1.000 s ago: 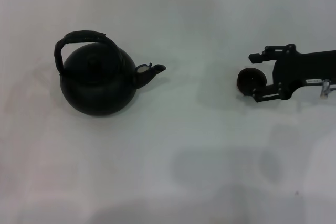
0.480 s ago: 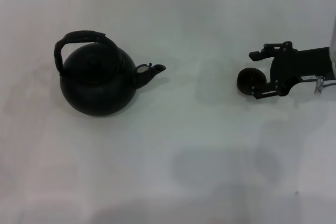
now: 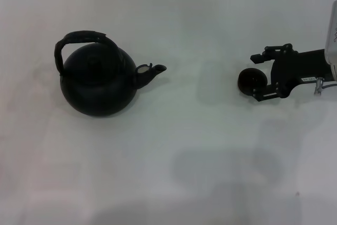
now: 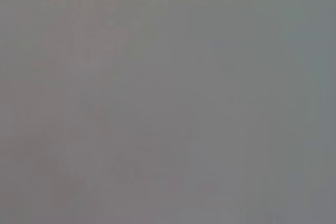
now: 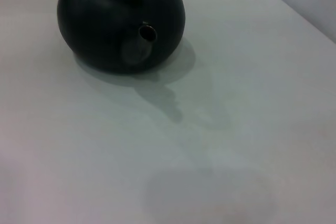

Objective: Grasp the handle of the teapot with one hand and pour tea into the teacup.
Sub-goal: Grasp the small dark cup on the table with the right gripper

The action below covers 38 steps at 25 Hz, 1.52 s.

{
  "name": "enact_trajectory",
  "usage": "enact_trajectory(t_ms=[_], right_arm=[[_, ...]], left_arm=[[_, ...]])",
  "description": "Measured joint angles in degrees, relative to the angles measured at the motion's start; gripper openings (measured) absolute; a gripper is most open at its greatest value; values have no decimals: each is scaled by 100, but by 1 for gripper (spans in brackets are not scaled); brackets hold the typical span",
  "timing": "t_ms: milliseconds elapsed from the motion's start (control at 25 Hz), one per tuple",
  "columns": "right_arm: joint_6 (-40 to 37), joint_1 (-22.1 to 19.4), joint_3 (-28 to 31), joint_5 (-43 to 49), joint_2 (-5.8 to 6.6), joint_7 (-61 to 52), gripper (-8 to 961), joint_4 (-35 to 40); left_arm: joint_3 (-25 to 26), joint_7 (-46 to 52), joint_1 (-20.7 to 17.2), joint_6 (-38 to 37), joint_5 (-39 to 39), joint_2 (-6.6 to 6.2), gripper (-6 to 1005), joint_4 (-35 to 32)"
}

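— What sits nearest the robot?
— Bare white table (image 3: 174,172). Beyond it, at the right, the right gripper (image 3: 257,76) has its fingers (image 3: 260,56) spread around the small black teacup (image 3: 251,81); contact with it cannot be told.
— And the teapot (image 3: 97,80)?
— Upright on the left, well apart from the cup, spout (image 3: 150,72) toward it, the handle (image 3: 79,40) arched over the lid, ungrasped.
— The left gripper?
— Not visible; its wrist view shows plain grey.

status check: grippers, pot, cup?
Right gripper at the teacup, fingers astride. Left gripper out of view. Teapot untouched on the table, path clear.
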<state>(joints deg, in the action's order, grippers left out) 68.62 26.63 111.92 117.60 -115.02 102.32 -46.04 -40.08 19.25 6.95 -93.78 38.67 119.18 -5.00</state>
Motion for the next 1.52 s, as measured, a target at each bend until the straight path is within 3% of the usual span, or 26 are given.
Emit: enact_trajectory(t_ms=[400, 1520], right_arm=[[-289, 6, -434, 119, -11, -184, 848, -1], [-357, -25, -552, 141, 5, -270, 839, -43]], left_arm=[[0, 0, 43, 0, 0, -8, 620, -9], [0, 0, -14, -10, 0, -27, 619, -53]])
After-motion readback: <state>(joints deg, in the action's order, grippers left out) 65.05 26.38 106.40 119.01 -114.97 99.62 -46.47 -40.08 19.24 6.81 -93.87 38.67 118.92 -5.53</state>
